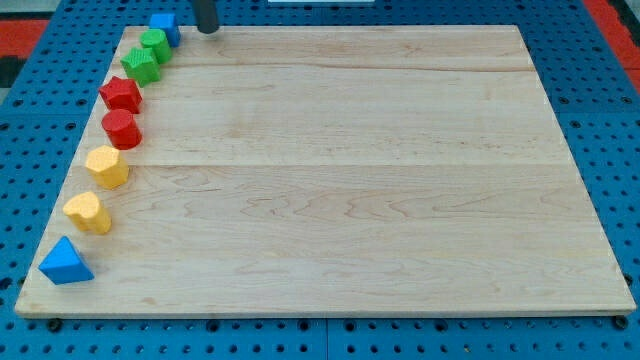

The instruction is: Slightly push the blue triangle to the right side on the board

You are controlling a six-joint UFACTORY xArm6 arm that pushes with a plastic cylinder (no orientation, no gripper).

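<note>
Wooden board point(340, 170) on a blue pegboard point(600, 120). The blue triangle point(65, 262) lies at the board's 8 o'clock corner, apex toward 12 o'clock, its base edge running roughly 9 to 3 o'clock. From it a column climbs toward 12 o'clock — two yellow blocks point(88, 212) point(107, 166), a red cylinder point(122, 129), a red block point(120, 95), two green blocks point(141, 64) point(155, 45), a blue block point(165, 27). My tip point(206, 30) — a bare rod that grips nothing — stands just at 3 o'clock of that blue block, well apart from the triangle.
</note>
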